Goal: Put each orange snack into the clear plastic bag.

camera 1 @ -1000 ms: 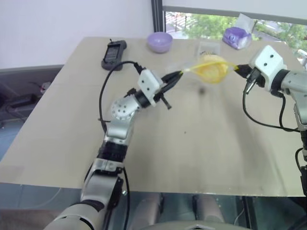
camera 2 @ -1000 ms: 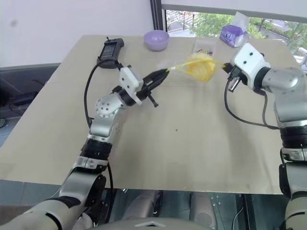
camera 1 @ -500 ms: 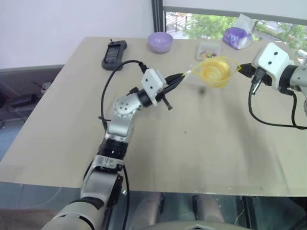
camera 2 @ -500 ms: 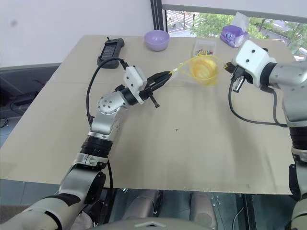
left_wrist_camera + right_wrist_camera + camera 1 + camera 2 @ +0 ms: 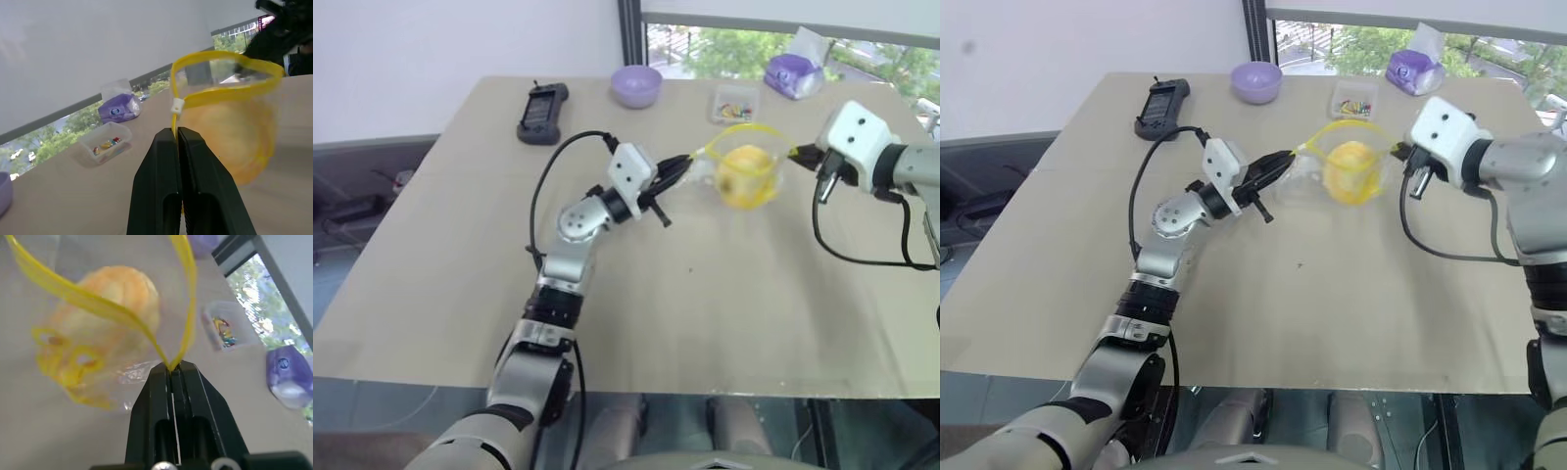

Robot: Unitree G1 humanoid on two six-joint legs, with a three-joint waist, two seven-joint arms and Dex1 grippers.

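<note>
In the upper middle of the frame the clear plastic bag (image 5: 745, 174) hangs above the table (image 5: 724, 304), the orange snack (image 5: 745, 177) inside. The left gripper (image 5: 689, 162) and right gripper (image 5: 799, 153) pinch its yellow-rimmed mouth from opposite ends.

The 2 head cameras look down over the table (image 5: 724, 323); each wrist camera looks closely along its fingers at the bag (image 5: 230, 93), which all 4 views share.

Orange snack (image 5: 230, 137) is showing blurred through the crinkly clear plastic bag (image 5: 98, 377); grid pattern unreadable. Purple bowl (image 5: 4, 193) is being cut by the frame edge. Contents of small clear box (image 5: 736, 101) too small to tell.
</note>
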